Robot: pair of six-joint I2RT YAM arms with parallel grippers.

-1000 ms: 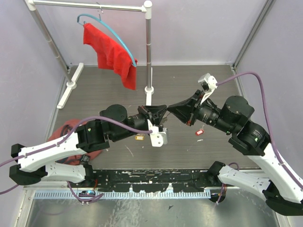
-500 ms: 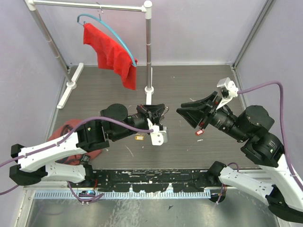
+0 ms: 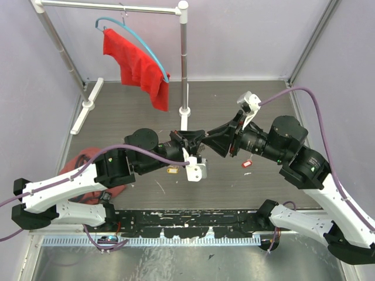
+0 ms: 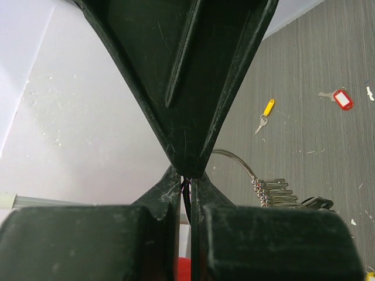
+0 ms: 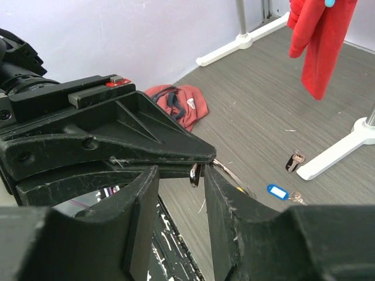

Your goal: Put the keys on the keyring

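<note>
Above the middle of the table (image 3: 234, 108), the keyring (image 4: 237, 159) is held by the left gripper (image 4: 188, 178). Its fingers are pressed together on the thin wire, with only a hairline slit between them. A bunch of keys (image 4: 275, 193) sits stacked on the ring's loop, just beside the left fingers.

A short bit of the ring's wire sticks out at the tip of the left gripper. The right gripper (image 5: 181, 175) meets it head-on with its fingers apart, one on each side of this bit of wire. The gap is clearly wider than the wire, so nothing is clamped.

Loose items on the table:
- red-tagged key (image 3: 246, 164) – near the right gripper, on the robot's right
- brown-tagged key (image 5: 295, 161) – just beside the white rack foot (image 5: 345, 149)
- blue-tagged key (image 5: 275, 191) – near the brown-tagged one
- yellow-tagged key (image 4: 266, 110) – well apart from the ring

A red cloth (image 3: 137, 67) hangs on the rack behind.
</note>
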